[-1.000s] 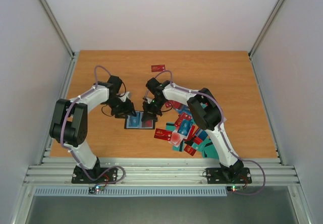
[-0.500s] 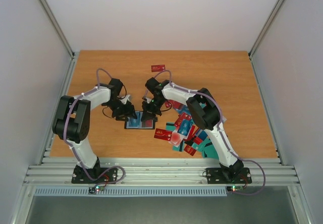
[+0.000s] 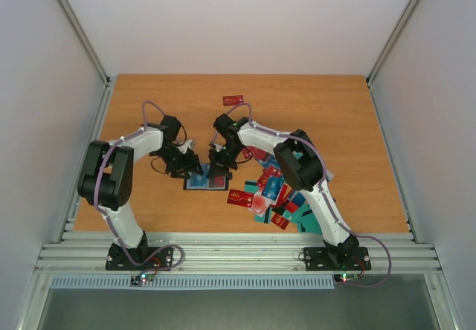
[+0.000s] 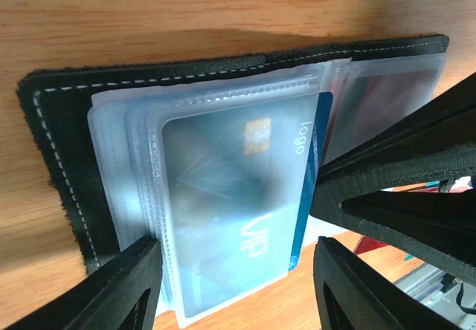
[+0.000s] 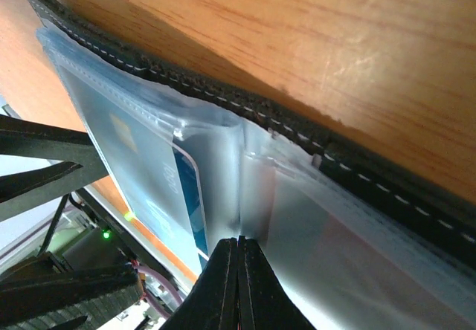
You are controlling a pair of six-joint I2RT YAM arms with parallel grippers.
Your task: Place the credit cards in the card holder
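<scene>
So, blue card (image 4: 223, 196) half in card holder (image 4: 52, 137)
Closed and empty, right gripper (image 5: 238, 248) noses its exposed edge; left gripper (image 4: 236, 270) gapes astride.

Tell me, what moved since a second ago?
The left arm swung its elbow a little to the right. Nothing was grabbed or dropped. The left pincer, the right pincer, the black stitched folding card holder and the pile of coloured plastic cards stayed put.

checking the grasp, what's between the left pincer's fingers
Left wrist view: clear sleeves of the card holder, holding a blue card, between the open left pincer fingers.
</scene>
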